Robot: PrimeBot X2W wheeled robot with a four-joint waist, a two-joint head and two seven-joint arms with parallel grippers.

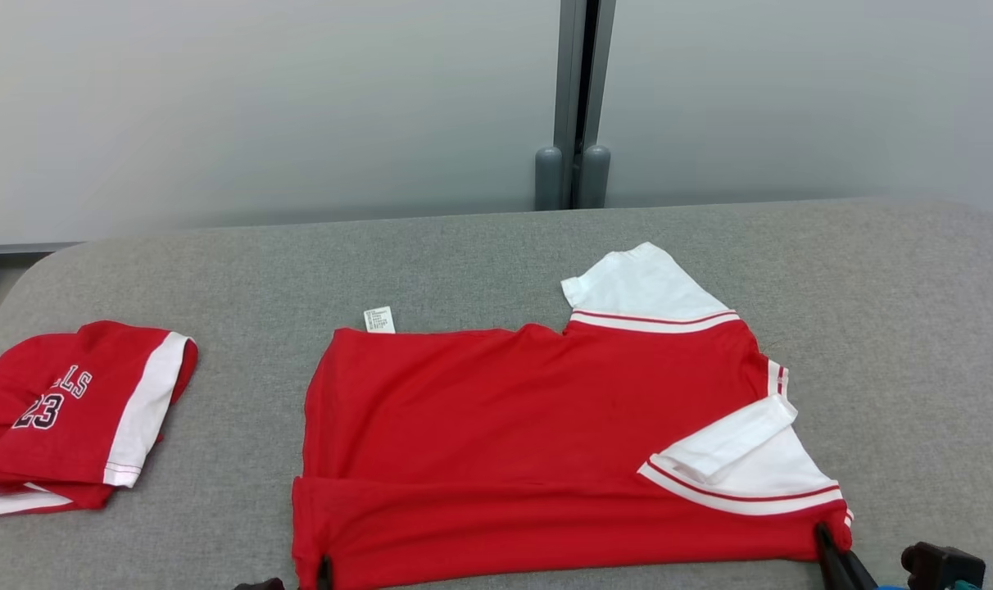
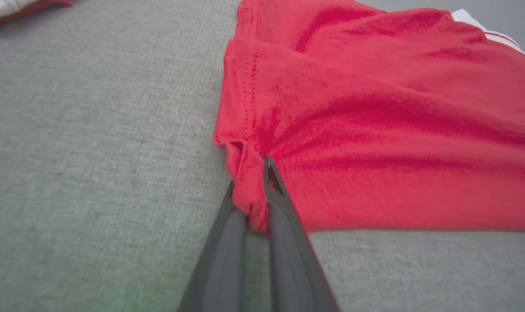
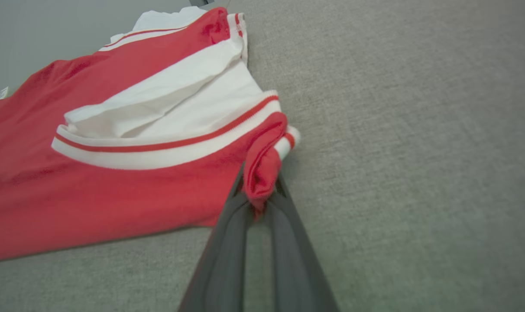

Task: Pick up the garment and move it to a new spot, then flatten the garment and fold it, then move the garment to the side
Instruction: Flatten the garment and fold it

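The shirt lies spread at the centre of the surface. The left hand is clenched on its 7 o'clock corner, the right hand on its 5 o'clock corner. The fabric looks light and limp: expect sagging, so lift both corners together.

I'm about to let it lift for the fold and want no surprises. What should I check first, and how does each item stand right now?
1. The left pincer is shut on the red shirt's near corner: ok.
2. The right pincer is shut on the other near corner: ok.
3. Both cloth layers are caught in each grip: cannot tell.
4. The shirt lies flat: not ok. The near white sleeve is doubled over, and a crease runs along the near edge.
5. There is bare grey table beyond the shirt: ok.
6. The folded garment at the left lies apart from the shirt: ok.
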